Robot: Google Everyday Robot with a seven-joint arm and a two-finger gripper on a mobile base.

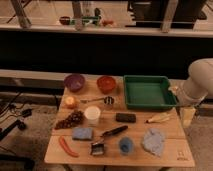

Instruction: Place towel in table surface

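The towel (pixel 153 141), a wrinkled pale blue-grey cloth, lies on the table surface (pixel 172 127) near its front right corner. The table surface is a light wooden top with plank lines. My white arm (pixel 200 82) comes in from the right edge, above and to the right of the towel. My gripper (pixel 186 115) hangs just off the table's right side, next to the green tray. It is open and empty, well apart from the towel.
A green tray (pixel 147 92) stands at the back right, with a purple bowl (pixel 74 82) and an orange bowl (pixel 106 83) at the back left. A white cup (pixel 92 115), blue sponge (pixel 82 133), small blue cup (pixel 125 145), brush (pixel 102 145) and black block (pixel 125 117) fill the middle.
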